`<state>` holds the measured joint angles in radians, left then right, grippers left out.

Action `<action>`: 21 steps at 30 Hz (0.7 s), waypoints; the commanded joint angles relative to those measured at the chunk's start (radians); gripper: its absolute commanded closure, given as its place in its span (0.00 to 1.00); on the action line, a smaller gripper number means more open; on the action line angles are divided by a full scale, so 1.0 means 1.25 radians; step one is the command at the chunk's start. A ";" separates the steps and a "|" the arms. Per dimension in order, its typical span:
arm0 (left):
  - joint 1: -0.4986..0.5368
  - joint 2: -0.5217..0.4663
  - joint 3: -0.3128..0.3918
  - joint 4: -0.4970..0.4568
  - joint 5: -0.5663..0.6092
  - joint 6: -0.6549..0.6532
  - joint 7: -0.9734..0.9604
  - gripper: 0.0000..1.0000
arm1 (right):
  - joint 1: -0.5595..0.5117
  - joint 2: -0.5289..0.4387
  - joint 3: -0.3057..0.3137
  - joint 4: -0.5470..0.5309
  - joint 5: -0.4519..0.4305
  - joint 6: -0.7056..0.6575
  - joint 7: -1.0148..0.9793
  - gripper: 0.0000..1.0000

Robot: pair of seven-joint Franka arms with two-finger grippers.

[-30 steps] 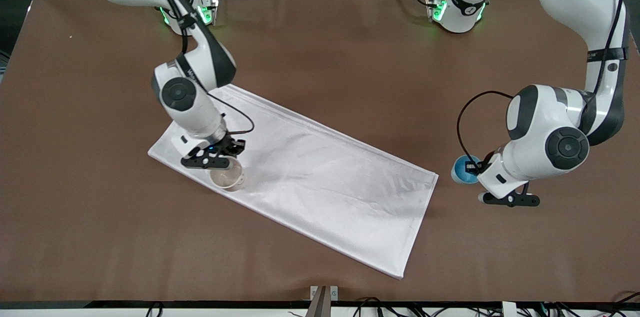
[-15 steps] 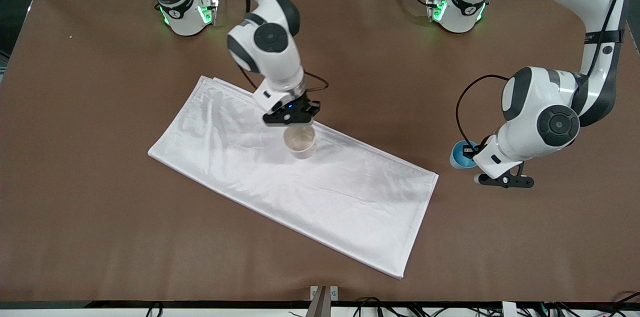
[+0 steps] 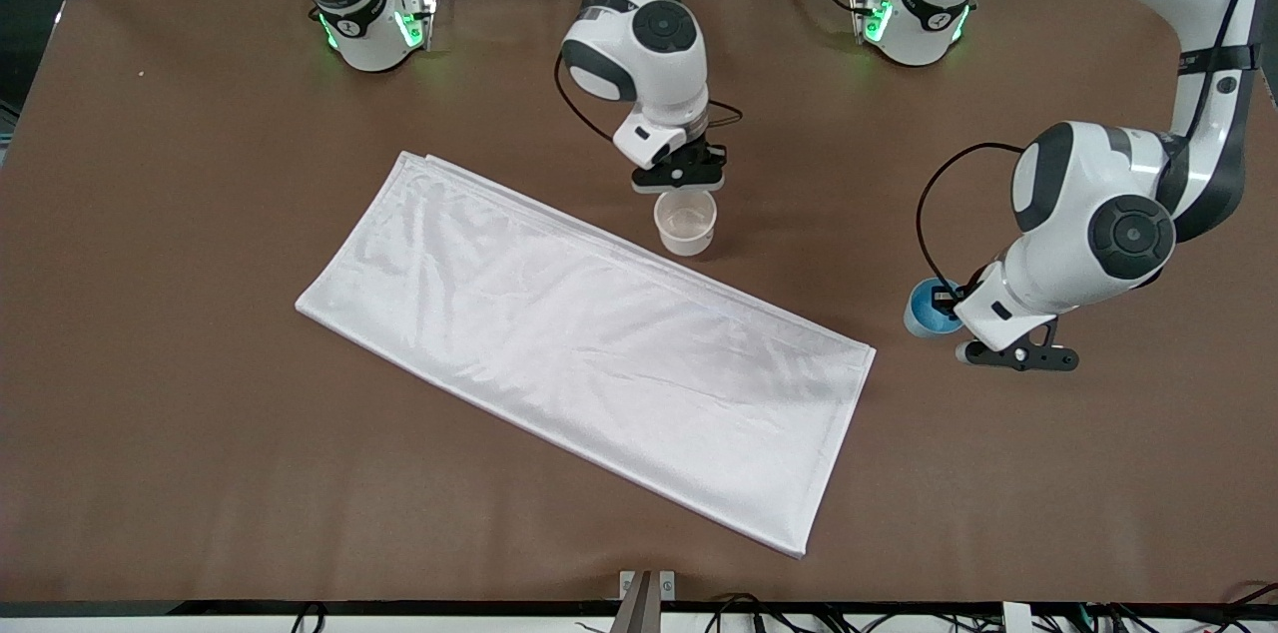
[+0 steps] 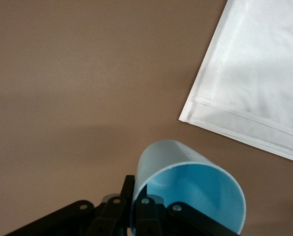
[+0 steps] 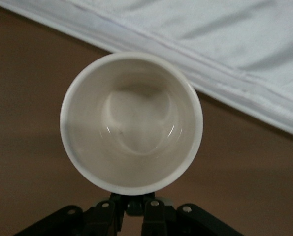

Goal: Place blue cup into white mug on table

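Note:
My right gripper point(image 3: 684, 196) is shut on the side of the white mug point(image 3: 685, 224). It holds the mug upright over the brown table point(image 3: 200, 473), just off the white cloth's edge toward the bases. The right wrist view shows the mug's cream inside point(image 5: 131, 123) and my right gripper point(image 5: 135, 206) pinching its side. My left gripper point(image 3: 947, 309) is shut on the rim of the blue cup point(image 3: 921, 316), over the table off the cloth's corner at the left arm's end. In the left wrist view the cup point(image 4: 190, 191) is tilted, its wall pinched in my left gripper point(image 4: 135, 199).
A large white cloth point(image 3: 589, 343) lies slantwise across the middle of the table. Its edge shows in the right wrist view point(image 5: 210, 39) and its corner in the left wrist view point(image 4: 254, 73). Both arm bases stand along the table's top edge.
My right gripper has carried the mug from the cloth's right-arm end across the cloth to the bare table beside it. My left gripper with the blue cup has barely shifted.

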<state>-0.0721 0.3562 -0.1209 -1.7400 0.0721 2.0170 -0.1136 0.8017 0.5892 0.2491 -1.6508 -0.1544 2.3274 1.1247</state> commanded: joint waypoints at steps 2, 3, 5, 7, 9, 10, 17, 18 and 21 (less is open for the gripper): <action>-0.001 -0.041 -0.012 -0.040 0.015 -0.007 -0.001 1.00 | 0.027 0.038 0.000 0.033 -0.073 -0.011 0.088 0.99; -0.001 -0.043 -0.016 -0.041 0.015 -0.007 -0.001 1.00 | 0.031 0.043 0.000 0.033 -0.084 -0.009 0.099 0.98; -0.001 -0.044 -0.019 -0.044 0.015 -0.007 -0.001 1.00 | 0.042 0.054 0.001 0.033 -0.099 -0.003 0.119 0.97; -0.002 -0.044 -0.019 -0.044 0.015 -0.007 -0.001 1.00 | 0.046 0.061 0.002 0.033 -0.108 -0.001 0.127 0.96; -0.002 -0.046 -0.026 -0.047 0.015 -0.012 -0.002 1.00 | 0.046 0.062 0.003 0.033 -0.113 -0.001 0.127 0.91; -0.002 -0.046 -0.032 -0.049 0.015 -0.012 -0.004 1.00 | 0.046 0.061 0.003 0.033 -0.113 -0.001 0.127 0.88; -0.001 -0.065 -0.063 -0.089 0.015 -0.017 -0.062 1.00 | 0.035 0.029 0.028 0.035 -0.102 -0.008 0.181 0.00; -0.001 -0.073 -0.066 -0.101 0.015 -0.017 -0.072 1.00 | 0.030 0.015 0.040 0.033 -0.101 -0.010 0.183 0.00; -0.002 -0.095 -0.069 -0.128 0.014 -0.017 -0.083 1.00 | 0.005 -0.038 0.073 0.025 -0.096 -0.041 0.181 0.00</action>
<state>-0.0786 0.3197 -0.1871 -1.8066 0.0721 1.9973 -0.1682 0.8521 0.6432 0.2708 -1.6092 -0.2633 2.3350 1.3091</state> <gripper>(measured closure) 0.956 0.612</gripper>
